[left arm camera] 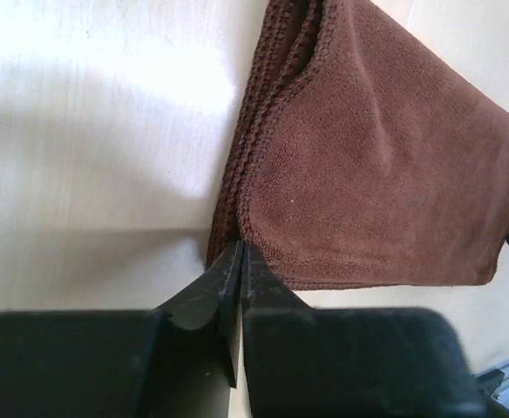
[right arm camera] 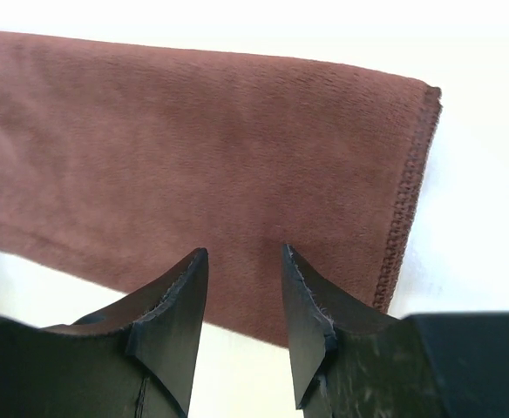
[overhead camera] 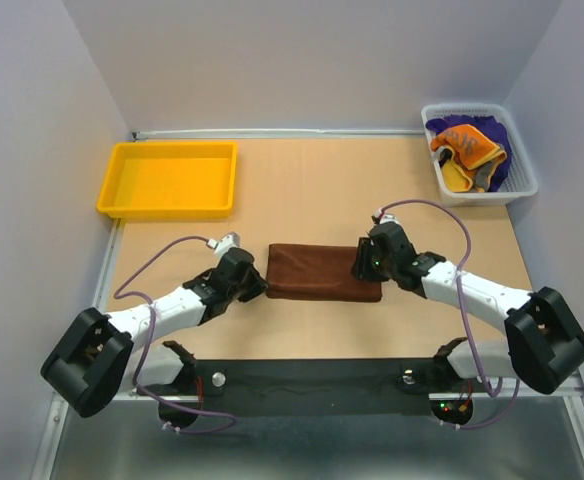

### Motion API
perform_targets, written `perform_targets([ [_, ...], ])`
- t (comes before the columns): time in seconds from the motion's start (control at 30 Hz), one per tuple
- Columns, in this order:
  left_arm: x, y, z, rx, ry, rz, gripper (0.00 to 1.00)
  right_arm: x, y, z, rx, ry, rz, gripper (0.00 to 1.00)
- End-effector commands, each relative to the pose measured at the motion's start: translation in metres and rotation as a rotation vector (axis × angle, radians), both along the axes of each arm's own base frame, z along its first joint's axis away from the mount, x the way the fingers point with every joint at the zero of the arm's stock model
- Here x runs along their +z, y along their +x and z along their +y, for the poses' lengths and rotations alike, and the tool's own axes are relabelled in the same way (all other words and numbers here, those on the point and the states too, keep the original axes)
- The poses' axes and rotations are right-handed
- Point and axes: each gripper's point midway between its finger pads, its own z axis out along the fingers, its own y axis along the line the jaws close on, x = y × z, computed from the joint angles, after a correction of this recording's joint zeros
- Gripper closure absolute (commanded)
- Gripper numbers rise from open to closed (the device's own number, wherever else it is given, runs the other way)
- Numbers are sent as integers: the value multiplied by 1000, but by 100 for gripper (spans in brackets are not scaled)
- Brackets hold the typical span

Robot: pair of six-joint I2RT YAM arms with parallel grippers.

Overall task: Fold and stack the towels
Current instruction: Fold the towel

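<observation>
Left claw point(left arm camera: 239, 261) pressed together at the left edge of the brown towel point(overhead camera: 317, 272) on the table point(overhead camera: 312, 190), right claw point(right arm camera: 244, 261) spread over its right end; we fear pinching one layer unfolds it.

Parted hand point(right arm camera: 243, 252) by brown towel point(right arm camera: 193, 148) (hemmed)

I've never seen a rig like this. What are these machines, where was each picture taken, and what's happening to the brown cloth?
One robot: a left arm and a right arm, bolted at the near edge of a table. One picture looks down from above; the other two come from wrist cameras. On the table: a folded brown towel, a yellow tray, a basket holding a purple towel and an orange towel. The left end effector is closed at the towel's corner; whether it pinches cloth is unclear. The right end effector is open over the towel's other end.
</observation>
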Motion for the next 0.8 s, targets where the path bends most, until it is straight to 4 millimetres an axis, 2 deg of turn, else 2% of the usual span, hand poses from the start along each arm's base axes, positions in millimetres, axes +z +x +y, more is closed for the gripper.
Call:
perform_targets([
  [0.0, -9, -9, 4, 4, -19, 6, 92, -12, 4, -14, -83, -12, -17, 56],
  [0.13, -19, -23, 10, 3, -32, 34, 100, -33, -6, -35, -146, -35, 34, 56],
  [0.23, -26, -33, 16, 14, -35, 55, 100, -38, -7, -48, -188, -27, 49, 56],
  [0.3, -27, -35, 19, 20, -36, 59, 100, -36, -4, -53, -208, -19, 43, 56],
  [0.4, -26, -35, 22, 30, -28, 54, 100, -25, 1, -46, -174, 9, 23, 56],
  [0.6, 6, -21, 16, -7, -11, -15, 77, 10, 18, -23, -59, 68, -55, 56],
  [0.63, 23, -14, 13, -6, -23, -54, 60, 18, 23, -17, -39, 81, -70, 56],
  [0.73, 58, 1, 9, -7, -35, -146, 43, 24, 36, -13, -34, 76, -98, 56],
  [0.77, 67, 6, 9, -5, -34, -166, 41, 25, 40, -11, -31, 76, -107, 56],
])
